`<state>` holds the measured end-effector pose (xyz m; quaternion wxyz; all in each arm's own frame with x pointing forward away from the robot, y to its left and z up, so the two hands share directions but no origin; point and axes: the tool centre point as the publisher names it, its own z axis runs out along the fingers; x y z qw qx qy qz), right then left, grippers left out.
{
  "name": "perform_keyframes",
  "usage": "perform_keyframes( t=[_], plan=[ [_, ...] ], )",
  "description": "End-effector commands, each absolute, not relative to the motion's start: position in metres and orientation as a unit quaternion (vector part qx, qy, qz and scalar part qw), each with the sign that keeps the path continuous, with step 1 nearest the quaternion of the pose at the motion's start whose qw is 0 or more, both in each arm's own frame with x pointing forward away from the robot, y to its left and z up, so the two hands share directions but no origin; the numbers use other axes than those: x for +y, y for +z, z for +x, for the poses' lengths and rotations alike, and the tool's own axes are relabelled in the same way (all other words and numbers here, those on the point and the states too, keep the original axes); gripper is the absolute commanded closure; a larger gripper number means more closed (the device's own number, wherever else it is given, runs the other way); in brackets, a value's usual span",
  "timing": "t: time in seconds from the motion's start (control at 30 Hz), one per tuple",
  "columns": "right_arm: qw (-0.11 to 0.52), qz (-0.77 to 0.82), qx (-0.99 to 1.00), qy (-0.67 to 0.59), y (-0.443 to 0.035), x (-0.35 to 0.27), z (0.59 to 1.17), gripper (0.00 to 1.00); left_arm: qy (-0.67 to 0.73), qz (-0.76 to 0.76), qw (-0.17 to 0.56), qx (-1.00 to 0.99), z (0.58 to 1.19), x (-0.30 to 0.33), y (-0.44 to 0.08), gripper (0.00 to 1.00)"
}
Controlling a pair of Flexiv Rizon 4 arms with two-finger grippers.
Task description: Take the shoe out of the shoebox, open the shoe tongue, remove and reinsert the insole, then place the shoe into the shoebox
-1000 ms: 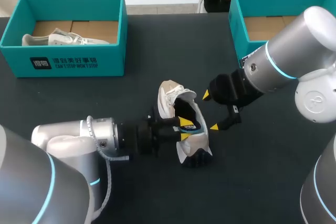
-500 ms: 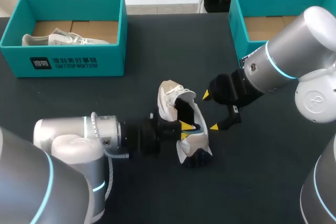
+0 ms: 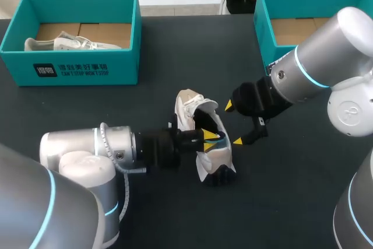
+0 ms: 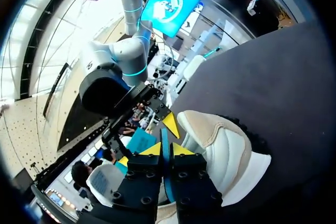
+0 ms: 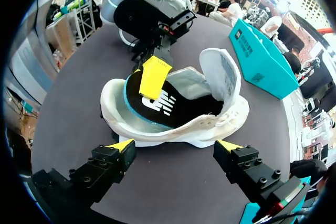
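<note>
**A:** Left gripper (image 3: 208, 139) first: both yellow tips are pinched tight on the blue edge of the insole (image 5: 173, 103), right at the shoe's opening!

**B:** And the shoe (image 3: 187, 109) itself?

**A:** It's a white sneaker, out on the dark table (image 3: 175, 51) around the middle. The toe is toward the far side and the heel is near. The tongue (image 5: 223, 72) is folded back and standing up. Most of the black insole lies inside the shoe.

**B:** Right gripper (image 3: 233, 123)?

**A:** Wide open, fingers spread, just to the right of the shoe along its sole side. As far as I can see, it's touching nothing.

**B:** Take us out to the boxes.

**A:** There are two, both teal and both at the far edge. The far-left shoebox (image 3: 81, 65) holds a second white shoe (image 3: 58, 44), lying on the brown cardboard floor along the box's near wall. In the far-right shoebox (image 3: 265, 27) a patch of brown cardboard floor shows. The right arm (image 3: 315, 68) crosses its near corner, so that part of the box is hidden.
</note>
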<state>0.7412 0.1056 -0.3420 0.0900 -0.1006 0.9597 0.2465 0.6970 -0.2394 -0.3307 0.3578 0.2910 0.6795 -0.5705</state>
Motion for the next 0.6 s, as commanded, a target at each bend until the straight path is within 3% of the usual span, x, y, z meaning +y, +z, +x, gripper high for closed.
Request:
perform_keyframes(
  t=[0.03, 0.1, 0.17, 0.4, 0.6],
  plan=[
    [0.091, -0.1, 0.96, 0.246, -0.343, 0.107, 0.741, 0.0, -0.571, 0.29, 0.362, 0.677, 0.694, -0.24, -0.329, 0.77],
    [0.091, -0.1, 0.96, 0.246, -0.343, 0.107, 0.741, 0.0, -0.568, 0.296, 0.354, 0.681, 0.694, -0.243, -0.333, 0.56],
    [0.091, -0.1, 0.96, 0.246, -0.343, 0.107, 0.741, 0.0, -0.569, 0.297, 0.352, 0.682, 0.693, -0.244, -0.333, 0.45],
    [0.091, -0.1, 0.96, 0.246, -0.343, 0.107, 0.741, 0.0, -0.582, 0.283, 0.362, 0.67, 0.693, -0.233, -0.315, 0.39],
    [0.091, -0.1, 0.96, 0.246, -0.343, 0.107, 0.741, 0.0, -0.586, 0.28, 0.371, 0.664, 0.693, -0.227, -0.299, 0.4]
  ],
)
